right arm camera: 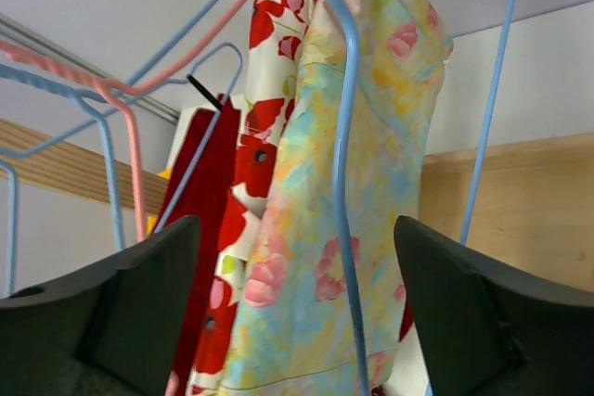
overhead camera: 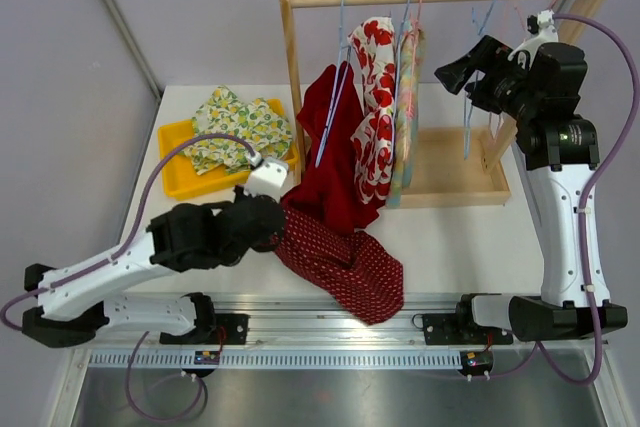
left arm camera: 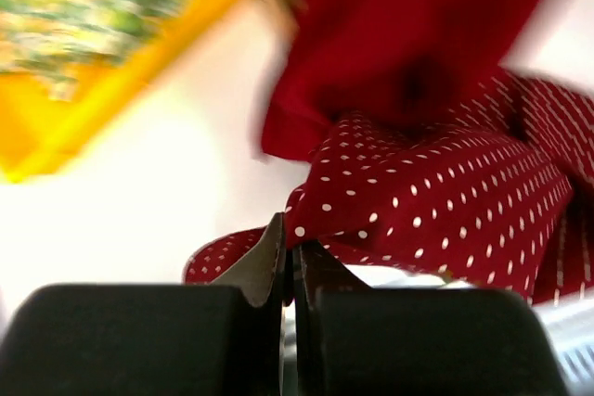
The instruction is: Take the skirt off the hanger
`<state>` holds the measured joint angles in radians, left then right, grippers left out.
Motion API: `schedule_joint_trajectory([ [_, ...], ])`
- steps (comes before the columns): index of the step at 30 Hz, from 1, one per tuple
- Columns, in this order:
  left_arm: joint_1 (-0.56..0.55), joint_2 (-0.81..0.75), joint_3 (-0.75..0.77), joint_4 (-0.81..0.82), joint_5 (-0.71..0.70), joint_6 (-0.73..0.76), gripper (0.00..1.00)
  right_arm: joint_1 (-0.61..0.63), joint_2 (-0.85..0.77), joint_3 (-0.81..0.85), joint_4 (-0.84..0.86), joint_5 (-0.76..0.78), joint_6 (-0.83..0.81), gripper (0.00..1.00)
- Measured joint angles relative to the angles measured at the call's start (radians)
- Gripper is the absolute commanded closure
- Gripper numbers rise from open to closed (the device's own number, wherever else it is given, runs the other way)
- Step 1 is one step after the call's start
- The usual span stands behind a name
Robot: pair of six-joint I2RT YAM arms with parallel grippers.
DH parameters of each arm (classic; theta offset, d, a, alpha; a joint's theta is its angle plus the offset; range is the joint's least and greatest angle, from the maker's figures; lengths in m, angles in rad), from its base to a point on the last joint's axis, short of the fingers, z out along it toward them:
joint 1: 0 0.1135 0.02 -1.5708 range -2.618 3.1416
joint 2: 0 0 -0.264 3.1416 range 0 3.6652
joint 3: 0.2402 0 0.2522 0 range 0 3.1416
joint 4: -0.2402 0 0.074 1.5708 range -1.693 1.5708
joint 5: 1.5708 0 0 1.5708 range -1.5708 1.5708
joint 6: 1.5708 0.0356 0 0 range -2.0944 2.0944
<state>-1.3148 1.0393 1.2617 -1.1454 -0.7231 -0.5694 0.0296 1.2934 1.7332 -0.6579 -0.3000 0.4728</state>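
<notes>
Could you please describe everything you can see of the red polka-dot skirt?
The polka-dot skirt is soft dark red cloth with small white dots. It is held up in folds above the white table, near its front edge. The left gripper is shut on its left edge. Its upper end meets a plain red cloth that hangs from the blue hanger; whether both are one garment I cannot tell.

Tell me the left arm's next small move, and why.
Probably draw the left gripper, shut on the polka-dot skirt's edge, a little to the left, away from the hanger. The skirt is held up by the left gripper, yet the red cloth above it hangs at the blue hanger, so it looks not fully off. The right gripper stands open, holding nothing.
</notes>
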Motion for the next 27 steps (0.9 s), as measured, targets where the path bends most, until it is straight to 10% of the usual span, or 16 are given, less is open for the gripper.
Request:
schedule_joint_trajectory([
  [11, 0.668, 0.077, 0.245, 0.071, 0.12, 0.421, 1.0, 0.0, -0.044, -0.056, -0.055, 0.047, -0.027, 0.01],
  [27, 1.122, 0.702, 1.146, 0.279, 0.383, 0.465, 1.0, 0.0, -0.13, -0.237, -0.047, 0.047, -0.031, 0.0],
])
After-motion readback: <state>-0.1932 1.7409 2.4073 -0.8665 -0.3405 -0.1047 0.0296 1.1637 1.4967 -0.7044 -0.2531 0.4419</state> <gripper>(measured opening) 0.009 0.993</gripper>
